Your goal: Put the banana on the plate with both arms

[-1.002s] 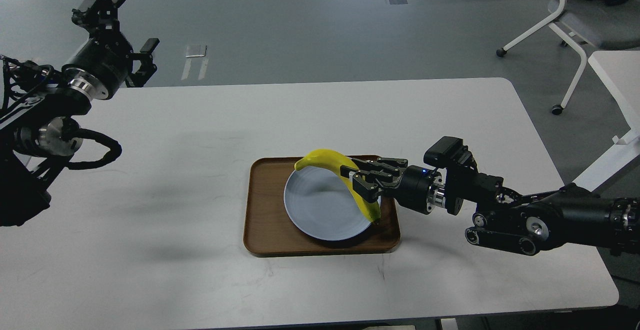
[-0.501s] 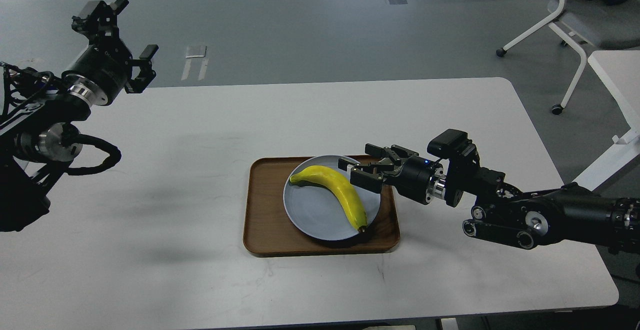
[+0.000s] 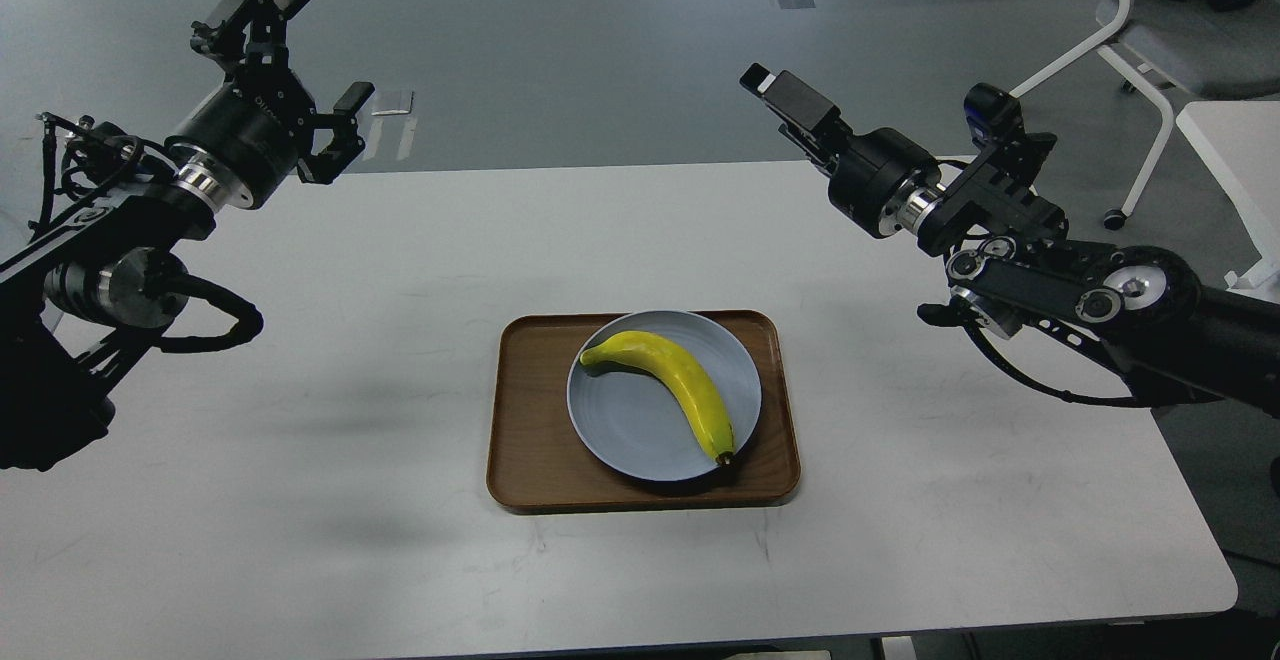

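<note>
Already placed, by the look of it. Left claw [image 3: 285,65] hangs raised over the worktop's [image 3: 300,500] far left edge, prongs spread wide, empty. Banana [image 3: 672,386] lies well below and right of it, flat on the plate [image 3: 625,430], which sits in the brown tray [image 3: 525,440]; stem end far-left, dark tip at the plate's near-right rim. Right claw [image 3: 785,100] is raised well up and right of the banana, seen end-on, so its spread cannot be told; nothing visibly held. Judgement: banana is light, slightly soft, bruisable, smooth-skinned; best gripped gently across the thick middle, not the stem or tip.
</note>
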Robot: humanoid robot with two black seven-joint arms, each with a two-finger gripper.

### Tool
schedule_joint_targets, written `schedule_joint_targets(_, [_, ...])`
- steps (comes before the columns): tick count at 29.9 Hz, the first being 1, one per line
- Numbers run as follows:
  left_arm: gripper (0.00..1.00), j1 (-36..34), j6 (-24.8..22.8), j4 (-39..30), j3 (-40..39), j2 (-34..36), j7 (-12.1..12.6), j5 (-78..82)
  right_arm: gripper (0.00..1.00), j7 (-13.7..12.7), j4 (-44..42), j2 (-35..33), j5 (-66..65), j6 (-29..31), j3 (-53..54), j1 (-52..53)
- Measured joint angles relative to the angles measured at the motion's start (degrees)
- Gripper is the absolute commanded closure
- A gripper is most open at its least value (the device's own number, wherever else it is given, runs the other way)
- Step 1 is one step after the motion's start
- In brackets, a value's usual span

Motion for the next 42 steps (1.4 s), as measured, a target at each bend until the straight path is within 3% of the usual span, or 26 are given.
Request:
schedule_joint_targets(5, [0.02, 0.52, 0.13, 0.58, -0.01, -0.3, 0.18, -0.62, 0.0, -7.07, -6.38, 0.92, 10.61, 8.76, 6.42, 0.37])
schedule_joint_targets(10, [0.02, 1.88, 0.42, 0.85, 0.06, -1.05, 0.45, -0.85, 0.0, -15.8, -11.86, 6.59, 11.49, 10.03, 15.6, -0.1])
schedule_joint_targets(13, [0.02, 2.93, 0.54, 1.01, -0.01, -1.91, 1.24, -0.91, 0.0, -18.07, -14.76, 9.89, 11.52, 9.75, 17.74, -0.15])
schedule_joint_targets(17, [0.02, 3.99, 0.93, 1.25, -0.53, -2.99, 4.14, -0.96, 0.0, -18.58, -16.86, 12.83, 11.53, 8.94, 18.42, -0.15])
schedule_joint_targets(20, [0.02, 4.15, 2.05, 1.32, -0.64, -3.32, 4.86, -0.97, 0.0, -18.12, -17.89, 14.23, 11.47, 6.73, 18.43, 0.01])
schedule_joint_targets(42, [0.02, 4.85, 2.83, 0.87, -0.69, -3.0, 5.01, -0.97, 0.0, -18.92, -17.44, 15.73, 11.45, 5.67, 18.37, -0.28])
